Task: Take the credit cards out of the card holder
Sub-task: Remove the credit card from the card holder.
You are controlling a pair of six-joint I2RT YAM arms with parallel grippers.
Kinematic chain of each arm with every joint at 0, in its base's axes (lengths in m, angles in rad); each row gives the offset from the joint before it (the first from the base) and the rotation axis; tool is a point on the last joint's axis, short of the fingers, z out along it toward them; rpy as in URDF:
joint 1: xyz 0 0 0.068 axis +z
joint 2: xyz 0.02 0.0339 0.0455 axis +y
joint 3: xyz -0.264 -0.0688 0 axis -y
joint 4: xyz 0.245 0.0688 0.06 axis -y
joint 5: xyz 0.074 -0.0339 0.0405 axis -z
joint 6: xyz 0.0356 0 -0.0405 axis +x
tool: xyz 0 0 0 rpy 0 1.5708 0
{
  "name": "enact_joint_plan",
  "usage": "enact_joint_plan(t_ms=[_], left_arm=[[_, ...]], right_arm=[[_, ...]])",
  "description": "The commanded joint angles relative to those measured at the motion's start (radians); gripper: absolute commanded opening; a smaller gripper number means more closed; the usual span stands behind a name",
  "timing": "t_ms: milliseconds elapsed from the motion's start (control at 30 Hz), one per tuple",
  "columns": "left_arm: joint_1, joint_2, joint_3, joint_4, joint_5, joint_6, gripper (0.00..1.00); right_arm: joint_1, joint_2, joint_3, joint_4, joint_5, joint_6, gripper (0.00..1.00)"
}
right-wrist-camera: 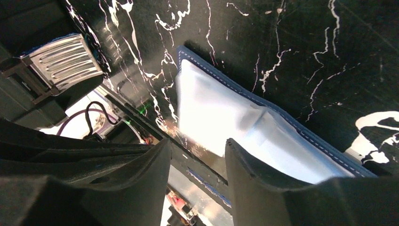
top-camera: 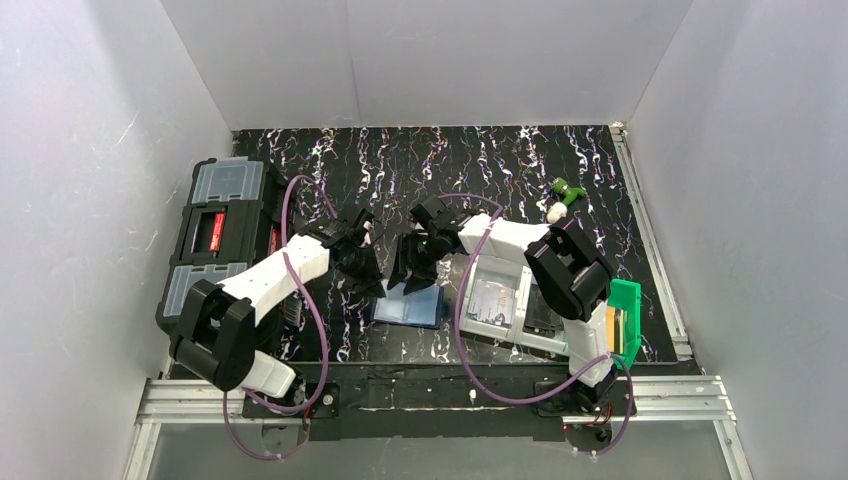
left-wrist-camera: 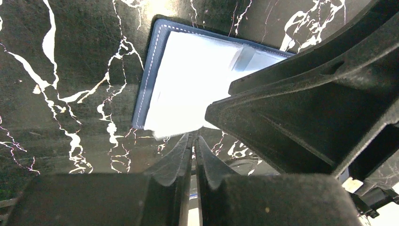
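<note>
The card holder (top-camera: 408,308) lies open with its pale sleeves up, near the middle of the near edge of the table (top-camera: 500,165), and both claws are close to its far side. The left claw (left-wrist-camera: 193,138) has its fingers pressed almost together just beside the holder's edge, with nothing showing between them. The right claw (right-wrist-camera: 197,153) stands partly open over the sleeves and grips nothing. Glare on the sleeves hides whether any credit cards sit inside.

The card holder (top-camera: 408,305) lies on the table (top-camera: 500,160) near its middle, the left gripper (top-camera: 368,270) at its left edge, the right gripper (top-camera: 418,272) seemingly over its far edge, a toolbox (top-camera: 215,235) well left and a tray (top-camera: 497,325) just right.
</note>
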Motion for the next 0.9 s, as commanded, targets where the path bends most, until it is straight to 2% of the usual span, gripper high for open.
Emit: enact_joint_plan(t_ms=[0,67,167,200,267,333,467,600,867], left_arm=[[-0.006,-0.009,0.028,-0.009,0.003,0.013,0.07],[-0.006,-0.01,0.028,-0.01,0.003,0.013,0.08],[-0.006,-0.012,0.025,-0.011,0.0,0.014,0.09],[-0.006,-0.013,0.023,-0.013,-0.005,0.014,0.11],[-0.006,-0.017,0.021,-0.028,-0.033,0.017,0.15],[-0.004,-0.034,0.017,-0.061,-0.102,0.019,0.23],[0.042,-0.118,-0.007,-0.108,-0.159,0.013,0.4],[0.137,-0.183,-0.031,-0.12,-0.124,0.025,0.45],[0.269,-0.196,-0.025,-0.105,0.017,0.022,0.47]], right_arm=[[0.004,0.016,0.013,-0.025,0.013,-0.014,0.5],[0.004,0.022,0.014,-0.028,0.014,-0.015,0.45],[0.003,0.034,0.013,-0.038,0.018,-0.02,0.42],[0.003,0.036,0.016,-0.048,0.022,-0.026,0.45],[0.005,0.035,0.028,-0.079,0.059,-0.044,0.59],[0.009,0.033,0.048,-0.118,0.101,-0.065,0.67],[0.04,0.039,0.115,-0.216,0.204,-0.113,0.71],[0.088,0.052,0.182,-0.29,0.312,-0.141,0.71],[0.19,0.163,0.381,-0.487,0.532,-0.203,0.72]])
